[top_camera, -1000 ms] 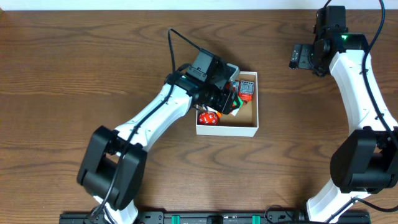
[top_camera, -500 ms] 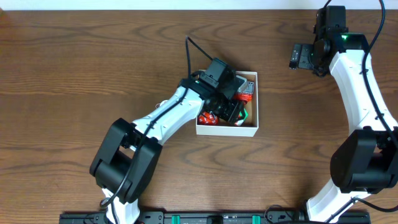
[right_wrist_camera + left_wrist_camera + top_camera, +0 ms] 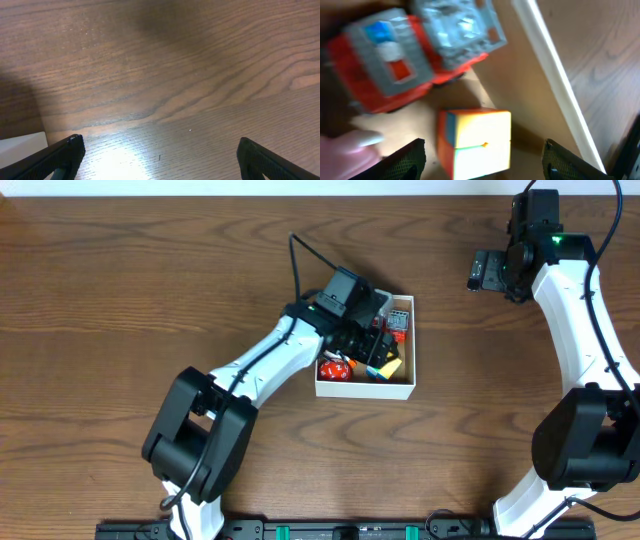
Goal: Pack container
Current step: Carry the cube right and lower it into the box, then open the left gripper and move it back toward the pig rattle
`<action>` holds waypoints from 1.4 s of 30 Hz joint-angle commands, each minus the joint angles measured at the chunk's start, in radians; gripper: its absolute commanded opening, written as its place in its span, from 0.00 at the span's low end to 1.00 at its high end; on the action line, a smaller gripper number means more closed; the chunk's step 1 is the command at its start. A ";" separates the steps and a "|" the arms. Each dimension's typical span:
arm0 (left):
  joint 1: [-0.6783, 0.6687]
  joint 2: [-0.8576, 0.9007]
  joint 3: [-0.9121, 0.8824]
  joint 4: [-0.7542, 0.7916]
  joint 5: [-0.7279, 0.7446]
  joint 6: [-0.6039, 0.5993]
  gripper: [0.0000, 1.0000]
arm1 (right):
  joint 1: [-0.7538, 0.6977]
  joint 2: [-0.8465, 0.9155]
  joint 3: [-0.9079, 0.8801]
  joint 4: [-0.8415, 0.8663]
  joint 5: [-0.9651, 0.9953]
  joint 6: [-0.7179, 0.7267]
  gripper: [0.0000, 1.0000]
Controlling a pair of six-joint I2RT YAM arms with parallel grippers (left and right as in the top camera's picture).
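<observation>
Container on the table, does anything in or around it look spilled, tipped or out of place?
Nothing stands out. The container sits flat with its walls intact, and the red-and-grey toy truck, the multicoloured cube and the red toy all lie inside it. The truck is blurred, so its pose is unclear.

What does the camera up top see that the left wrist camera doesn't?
Only the overhead view shows the whole shallow white cardboard box, a red speckled toy in it, and the right gripper far off. Only the left wrist view shows the blue and white patches on the red-and-grey toy truck. Both show that truck, the yellow multicoloured cube and the left gripper.
</observation>
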 commanded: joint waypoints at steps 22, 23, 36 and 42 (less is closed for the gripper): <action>0.255 -0.287 0.034 -0.148 -0.233 -0.031 0.67 | -0.007 -0.019 0.015 0.000 0.010 0.004 0.99; 0.263 -0.287 0.034 -0.207 -0.275 -0.030 0.67 | -0.007 -0.019 0.015 0.000 0.010 0.004 0.99; 0.336 -0.282 -0.027 -0.573 -0.556 0.085 0.74 | -0.006 -0.019 0.015 0.000 0.010 0.004 0.99; 0.348 -0.263 -0.119 -0.529 -0.556 0.153 0.74 | -0.006 -0.019 0.015 0.000 0.010 0.004 0.99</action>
